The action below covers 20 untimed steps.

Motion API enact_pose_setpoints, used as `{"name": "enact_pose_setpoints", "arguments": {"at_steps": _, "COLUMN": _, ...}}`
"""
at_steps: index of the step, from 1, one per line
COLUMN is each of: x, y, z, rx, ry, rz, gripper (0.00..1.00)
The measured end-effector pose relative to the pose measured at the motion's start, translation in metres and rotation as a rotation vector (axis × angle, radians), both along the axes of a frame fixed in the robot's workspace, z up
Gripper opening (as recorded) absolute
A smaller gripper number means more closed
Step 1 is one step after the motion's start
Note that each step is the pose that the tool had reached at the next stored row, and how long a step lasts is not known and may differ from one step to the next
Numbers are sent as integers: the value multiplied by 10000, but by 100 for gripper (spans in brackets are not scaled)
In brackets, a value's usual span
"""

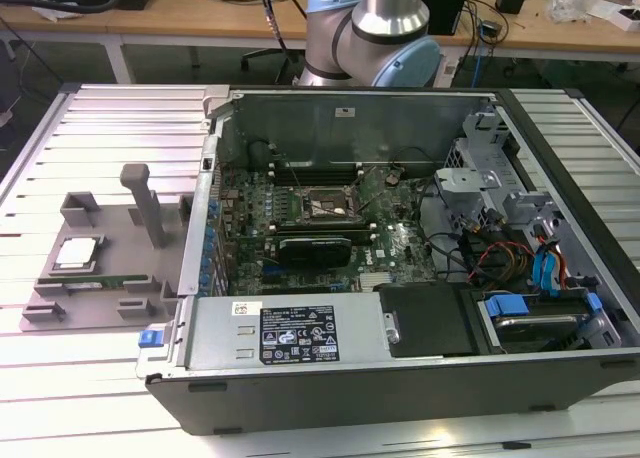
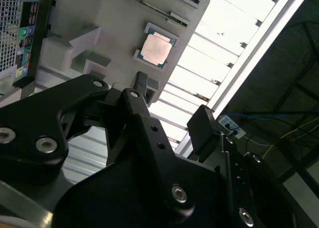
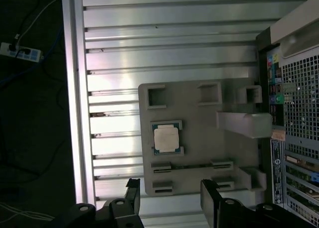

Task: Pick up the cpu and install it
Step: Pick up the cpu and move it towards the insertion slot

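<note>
While the cpu (image 3: 166, 138) rests on its grey tray (image 3: 199, 153), the gripper (image 3: 170, 188) hangs nearby, fingers spread and empty.

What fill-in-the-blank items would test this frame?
1. The cpu lies on the grey tray, to the exterior view's ____ of the case.
2. The tool is ____ and grips nothing.
3. The cpu's metal top faces ____.

Missing words: left; open; up.
</note>
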<state>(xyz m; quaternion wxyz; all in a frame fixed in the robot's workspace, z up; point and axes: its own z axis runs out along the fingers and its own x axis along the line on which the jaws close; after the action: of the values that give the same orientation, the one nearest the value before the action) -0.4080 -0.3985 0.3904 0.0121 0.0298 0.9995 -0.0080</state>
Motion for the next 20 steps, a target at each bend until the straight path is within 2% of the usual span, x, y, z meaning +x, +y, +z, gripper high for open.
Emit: {"name": "enact_pose_setpoints", "arguments": {"at_steps": 20, "x": 0, "y": 0, "z": -74, "rx": 0, "ry": 0, "rz": 0, "gripper": 60}}
